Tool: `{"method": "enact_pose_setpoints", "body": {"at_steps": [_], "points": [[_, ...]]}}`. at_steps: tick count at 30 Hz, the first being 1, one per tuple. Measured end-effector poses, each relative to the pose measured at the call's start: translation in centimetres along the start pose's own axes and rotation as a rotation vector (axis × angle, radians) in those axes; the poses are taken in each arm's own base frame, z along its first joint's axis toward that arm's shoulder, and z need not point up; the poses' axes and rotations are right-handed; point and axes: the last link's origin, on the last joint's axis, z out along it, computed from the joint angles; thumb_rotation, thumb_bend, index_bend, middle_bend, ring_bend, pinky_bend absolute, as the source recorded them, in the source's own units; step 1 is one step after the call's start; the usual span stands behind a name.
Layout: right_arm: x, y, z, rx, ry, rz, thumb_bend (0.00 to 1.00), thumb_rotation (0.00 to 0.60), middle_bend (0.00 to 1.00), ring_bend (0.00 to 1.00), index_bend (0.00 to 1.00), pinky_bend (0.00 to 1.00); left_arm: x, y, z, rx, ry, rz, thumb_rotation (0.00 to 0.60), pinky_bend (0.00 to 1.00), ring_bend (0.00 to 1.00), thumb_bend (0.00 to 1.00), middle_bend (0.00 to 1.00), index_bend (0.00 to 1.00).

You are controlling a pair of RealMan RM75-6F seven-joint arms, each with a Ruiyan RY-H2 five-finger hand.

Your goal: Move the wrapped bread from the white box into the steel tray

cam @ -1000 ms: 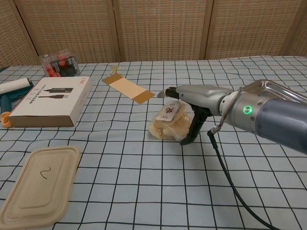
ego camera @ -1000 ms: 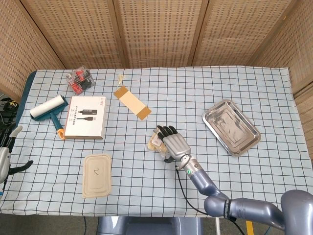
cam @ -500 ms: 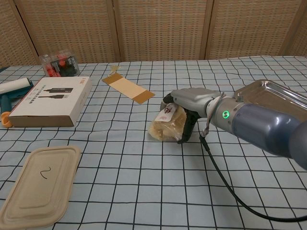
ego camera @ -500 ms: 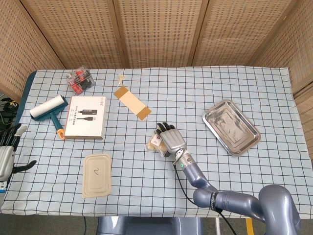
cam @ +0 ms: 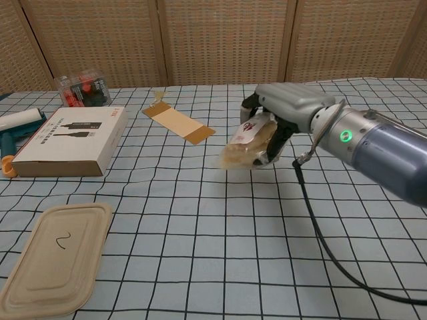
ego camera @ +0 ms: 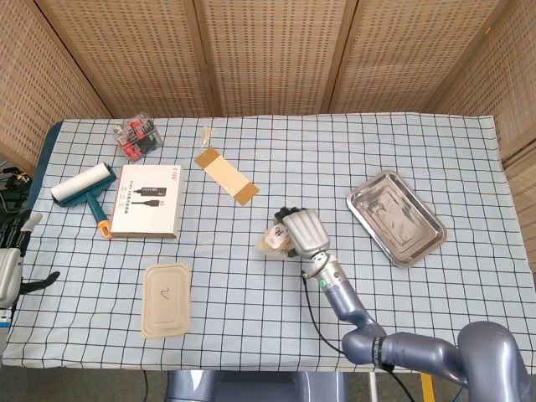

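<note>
1. Curling around the wrapped bread [cam: 248,145], the right hand [cam: 283,113] holds it from above, with the fingers closed on the wrapper so it can be carried.
2. The bread is held clear of the checked tablecloth [cam: 200,220], judged ready for travel.
3. The steel tray [ego camera: 395,217] lies well apart to the right, unobstructed for the drop.
4. The left hand [ego camera: 10,268] is kept at the table's edge; its fingers are spread open.

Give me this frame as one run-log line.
phase: carry | right hand: holds wrapped bread clear of the cloth | left hand: idle at table edge | steel tray: empty
</note>
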Motion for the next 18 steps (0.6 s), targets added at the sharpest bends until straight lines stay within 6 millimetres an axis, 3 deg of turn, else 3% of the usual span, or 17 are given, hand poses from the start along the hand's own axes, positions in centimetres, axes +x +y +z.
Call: {"method": "enact_pose_setpoints", "body": {"at_steps": [5,11,18], "points": [[3.4,5.6,-0.3,-0.118,0.081,-0.045,0.14,0.600,0.61,0.63,0.73,0.68,-0.3,0.4,0.0,-0.011,-0.011,0.010,0.600,0.00,0.00,0.02,0.00,0.00],[5.8,11.9,-1.0,-0.264,0.126,-0.071,0.14,0.600,0.61,0.62,0.72,0.67,-0.5,0.5,0.0,-0.014,-0.027,0.002,0.600,0.00,0.00,0.02,0.00,0.00],[6.1,18.8,-2.6,-0.457,0.105,-0.070,0.14,0.600,0.59,0.61,0.71,0.65,-1.0,1.0,0.1,-0.028,-0.051,0.001,0.600,0.00,0.00,0.02,0.00,0.00]]}}
